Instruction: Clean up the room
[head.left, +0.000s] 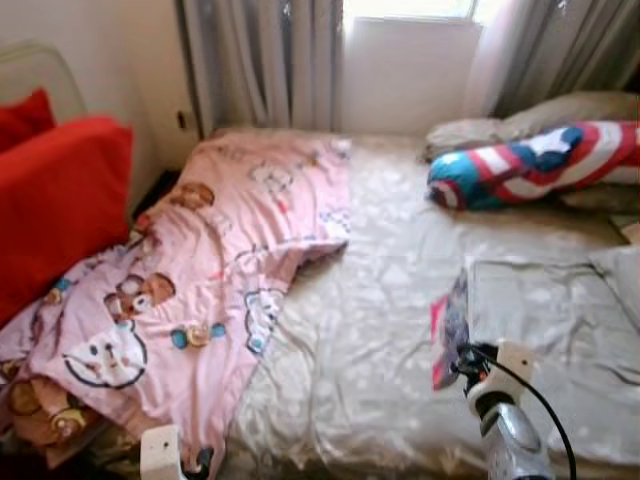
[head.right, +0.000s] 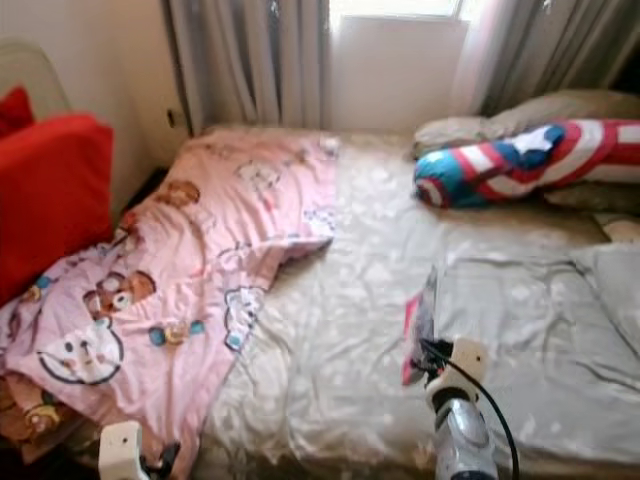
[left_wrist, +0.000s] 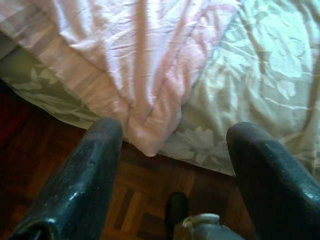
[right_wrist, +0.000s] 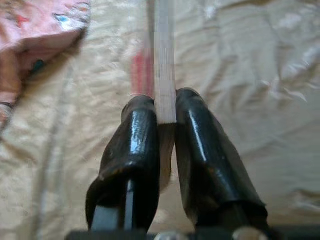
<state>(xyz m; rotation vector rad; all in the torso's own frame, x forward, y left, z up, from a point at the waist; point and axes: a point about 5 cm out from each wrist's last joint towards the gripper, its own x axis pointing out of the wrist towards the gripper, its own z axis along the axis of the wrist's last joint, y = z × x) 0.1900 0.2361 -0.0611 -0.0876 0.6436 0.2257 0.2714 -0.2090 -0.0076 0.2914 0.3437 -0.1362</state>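
Note:
My right gripper (right_wrist: 164, 107) is shut on a thin book (right_wrist: 164, 75) with a pink edge, holding it upright above the beige floral bed sheet (head.left: 380, 300). From the head, the book (head.left: 450, 335) stands just above my right wrist, near the bed's front right. My left gripper (left_wrist: 175, 130) is open and low at the bed's front left edge, with nothing between its fingers (left_wrist: 90, 170). Beyond them hangs a corner of the pink cartoon blanket (left_wrist: 150, 75). That blanket (head.left: 220, 260) lies rumpled over the bed's left half.
Red cushions (head.left: 55, 200) stand against the wall at the left. A red, white and blue bolster (head.left: 540, 165) and beige pillows (head.left: 560, 110) lie at the far right. A folded grey cover (head.left: 560, 320) lies at the right. Dark parquet floor (left_wrist: 140, 200) lies below the bed edge.

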